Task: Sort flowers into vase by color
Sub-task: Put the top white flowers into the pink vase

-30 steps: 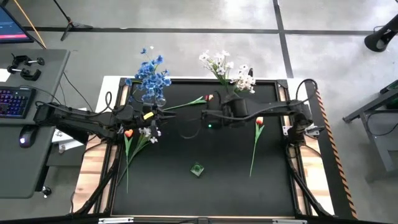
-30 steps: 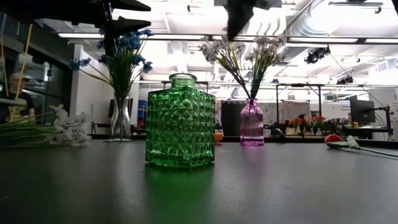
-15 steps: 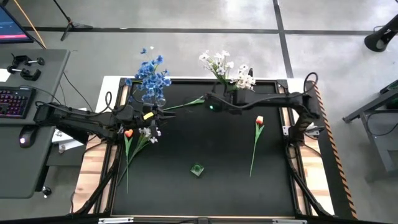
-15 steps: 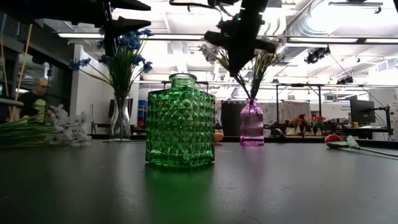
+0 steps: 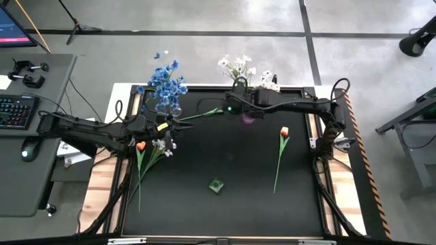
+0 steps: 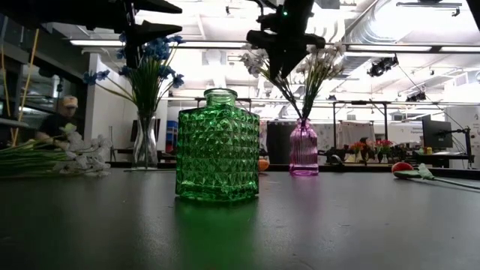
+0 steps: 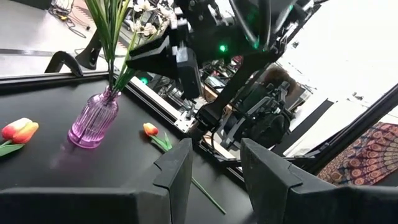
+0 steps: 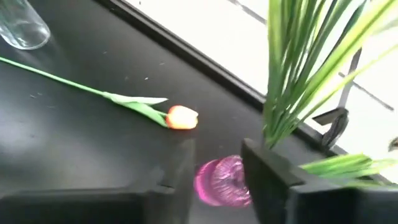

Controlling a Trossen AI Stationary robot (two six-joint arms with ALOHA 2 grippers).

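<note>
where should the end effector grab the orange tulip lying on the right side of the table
Grip the orange tulip at mid-stem, coming straight down from above with the fingers across the stem. It lies flat on the black table, with its stem running lengthwise toward the front and nothing else beside it. A pinch at the soft blossom would probably crush it. The right end effector is nearer than the left.

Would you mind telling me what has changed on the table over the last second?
The right gripper shifted a little by the white flowers above the purple vase; its fingers look open and empty. The left gripper, green vase and loose orange tulips stayed put.
</note>
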